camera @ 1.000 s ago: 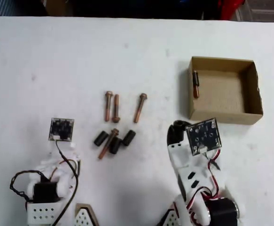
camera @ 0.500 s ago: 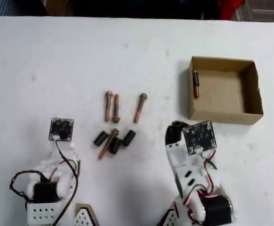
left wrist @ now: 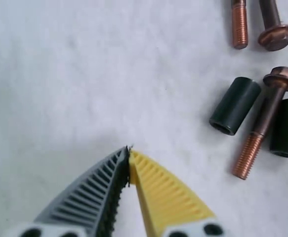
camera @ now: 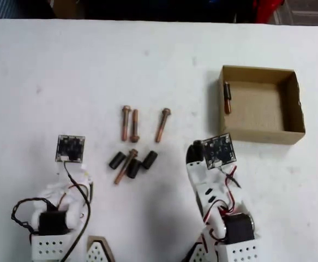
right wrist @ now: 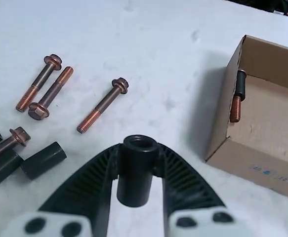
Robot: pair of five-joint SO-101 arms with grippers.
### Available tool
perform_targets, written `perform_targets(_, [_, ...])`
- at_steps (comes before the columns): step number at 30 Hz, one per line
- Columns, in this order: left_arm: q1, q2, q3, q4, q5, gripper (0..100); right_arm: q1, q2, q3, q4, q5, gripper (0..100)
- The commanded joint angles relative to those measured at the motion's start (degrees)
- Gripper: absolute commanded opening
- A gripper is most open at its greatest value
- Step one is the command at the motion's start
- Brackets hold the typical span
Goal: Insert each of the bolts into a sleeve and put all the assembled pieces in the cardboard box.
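While I look down from high, my right gripper [camera: 195, 154] sits at abt 5 o'clock on the table [camera: 66, 65]. The cardboard box [camera: 257, 134] is at its 2 o'clock w/ one assembled piece [camera: 227, 97] inside. Three bolts [camera: 135, 125] lie at its 10 o'clock, and a fourth bolt [camera: 125, 166] lies among the loose sleeves [camera: 149, 159] at 9. Left wrist view: my left gripper [left wrist: 129, 151] is pinched shut on nothing, near that fourth bolt. It lies tight between two sleeves, so picking it up could nudge them and they'd prob. roll off. Right wrist view: my right jaws are clamped on a black sleeve [right wrist: 136, 170], upright, bore up. The grip is on a round wall, so a bolt pushed in off-axis could twist it or pop it out.
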Motion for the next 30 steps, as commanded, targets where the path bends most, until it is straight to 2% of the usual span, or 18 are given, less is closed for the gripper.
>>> perform_targets(1, [-0.40,-0.66,-4.66,-1.32,-0.62,2,0.66,-0.40,0.09,-1.36,-0.62,1.7])
perform_targets(9, [-0.40,-0.66,-13.98,2.46,-3.43,2,0.66,-0.40,2.64,-1.27,-0.62,1.7])
perform_targets(17, [-0.13,0.13,-16.35,2.81,-3.69,2,0.66,-0.48,2.81,-1.19,-0.62,1.7])
perform_targets(23, [0.22,15.08,-24.79,1.76,-3.69,2,0.66,-0.48,2.81,-1.19,-0.62,1.7])
perform_targets(30, [8.57,36.53,-35.87,-1.41,-3.25,2,0.57,-0.48,4.22,-1.54,-0.62,1.7])
